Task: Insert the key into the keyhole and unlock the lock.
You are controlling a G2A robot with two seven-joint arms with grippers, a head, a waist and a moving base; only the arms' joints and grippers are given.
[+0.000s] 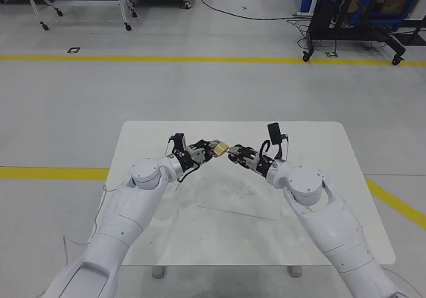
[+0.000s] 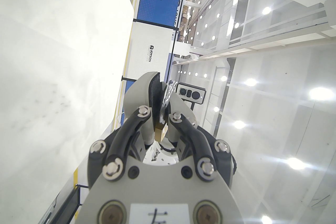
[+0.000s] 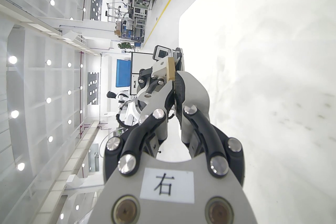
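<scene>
Left claw [image 2: 164,95]: pinching the lock [image 3: 170,69], pads closed on it, above the middle of the table [image 1: 310,141].
Right claw [image 3: 175,81]: pressed together, tip right against the lock's brass body; what sits between the pads cannot be told.
Lock: brass, lifted off the table, between the two claw tips.
Table: white, below both arms.

The top view looks down on the whole desk [image 1: 310,149]; wrist views look closely along left hand [image 2: 164,93] and right hand [image 3: 173,79], facing each other.
</scene>
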